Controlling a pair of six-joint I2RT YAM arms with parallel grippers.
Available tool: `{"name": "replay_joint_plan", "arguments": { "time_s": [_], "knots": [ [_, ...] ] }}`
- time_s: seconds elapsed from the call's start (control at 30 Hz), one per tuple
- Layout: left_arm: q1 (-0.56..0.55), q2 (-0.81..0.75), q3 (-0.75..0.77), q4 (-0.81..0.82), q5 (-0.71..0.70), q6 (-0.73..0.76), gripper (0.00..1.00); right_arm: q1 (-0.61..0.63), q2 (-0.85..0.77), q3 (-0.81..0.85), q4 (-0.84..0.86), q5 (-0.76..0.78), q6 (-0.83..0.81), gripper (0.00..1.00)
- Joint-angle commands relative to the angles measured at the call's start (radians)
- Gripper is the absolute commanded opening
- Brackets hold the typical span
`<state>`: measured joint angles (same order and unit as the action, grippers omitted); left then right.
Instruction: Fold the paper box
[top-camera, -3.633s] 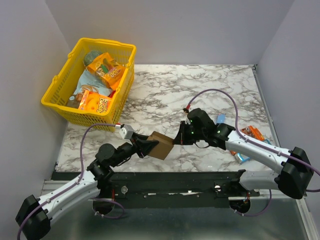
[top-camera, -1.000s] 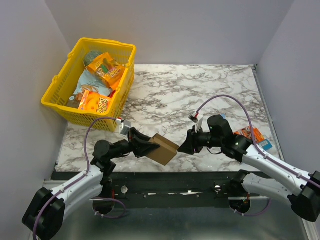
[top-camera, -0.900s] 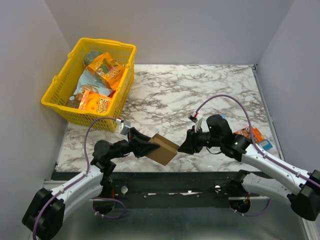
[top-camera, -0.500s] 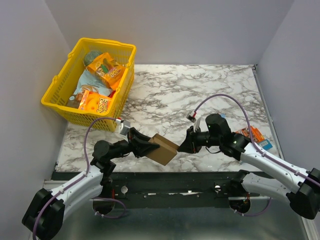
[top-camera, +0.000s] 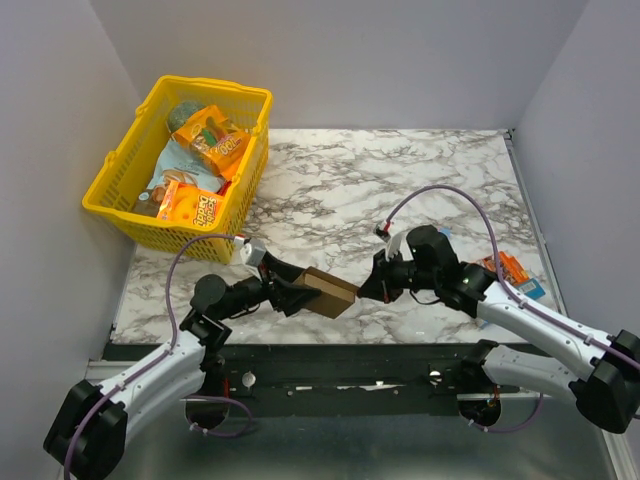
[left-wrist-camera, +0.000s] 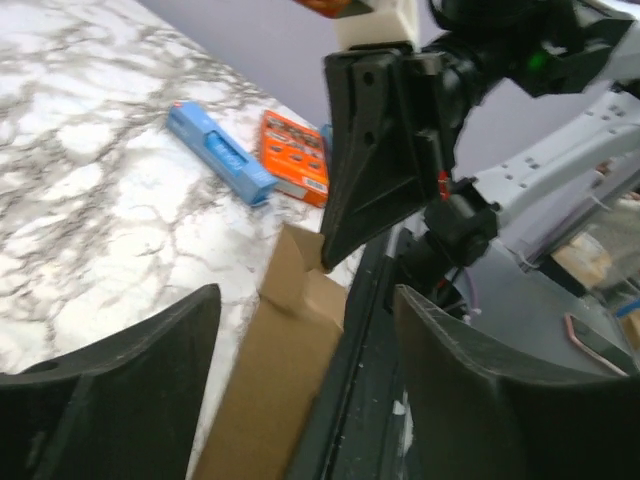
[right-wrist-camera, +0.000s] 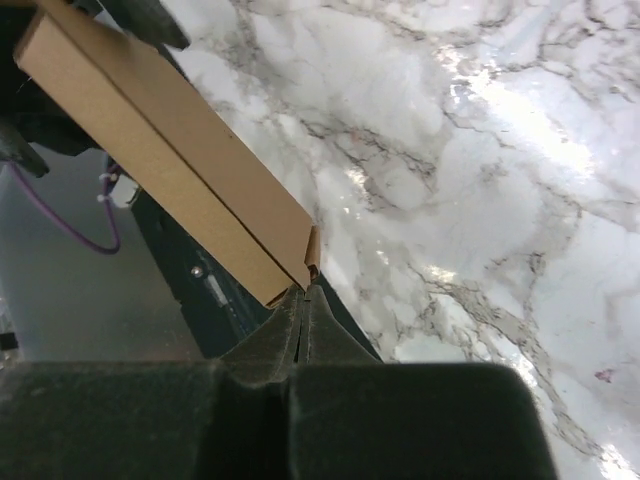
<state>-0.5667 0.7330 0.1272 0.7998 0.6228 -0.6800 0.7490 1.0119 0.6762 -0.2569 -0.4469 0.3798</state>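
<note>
The paper box (top-camera: 331, 292) is an open brown cardboard box with thick sides, held over the table's front edge, between the two arms. My left gripper (top-camera: 298, 293) is open around its left end. In the left wrist view the box (left-wrist-camera: 275, 390) lies between the wide-apart fingers (left-wrist-camera: 130, 380) with a gap on each side. My right gripper (top-camera: 364, 289) is at the box's right end. In the right wrist view its fingertips (right-wrist-camera: 303, 292) are pressed together on the small end flap (right-wrist-camera: 312, 248) of the box (right-wrist-camera: 170, 130).
A yellow basket (top-camera: 120, 195) full of snack packets stands at the back left. A slim blue packet (left-wrist-camera: 218, 150) and an orange packet (left-wrist-camera: 295, 155) lie on the marble table (top-camera: 400, 180) at the right. The black front rail (top-camera: 350, 360) runs below the box.
My right gripper moved in to the box's right end and closed on its flap. The left gripper's fingers spread apart around the box, which now lies flatter.
</note>
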Motion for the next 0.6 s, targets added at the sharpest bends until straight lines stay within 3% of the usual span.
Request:
{"name": "replay_joint_plan", "arguments": {
  "time_s": [0.0, 0.23, 0.33, 0.4, 0.57],
  "knots": [
    [0.001, -0.038, 0.015, -0.206, -0.179, 0.115, 0.85, 0.001, 0.039, 0.057, -0.082, 0.163, -0.054, 0.01],
    [-0.001, -0.138, 0.006, -0.376, -0.345, 0.171, 0.96, 0.001, 0.128, 0.103, -0.183, 0.313, -0.099, 0.01],
    [-0.001, -0.176, 0.009, -0.436, -0.408, 0.18, 0.96, 0.003, 0.162, 0.146, -0.251, 0.378, -0.125, 0.01],
    [-0.001, -0.175, 0.029, -0.453, -0.422, 0.197, 0.92, 0.003, 0.172, 0.16, -0.289, 0.402, -0.139, 0.01],
    [-0.002, -0.022, 0.113, -0.403, -0.333, 0.23, 0.71, 0.003, 0.185, 0.195, -0.326, 0.441, -0.194, 0.01]
  ]
}}
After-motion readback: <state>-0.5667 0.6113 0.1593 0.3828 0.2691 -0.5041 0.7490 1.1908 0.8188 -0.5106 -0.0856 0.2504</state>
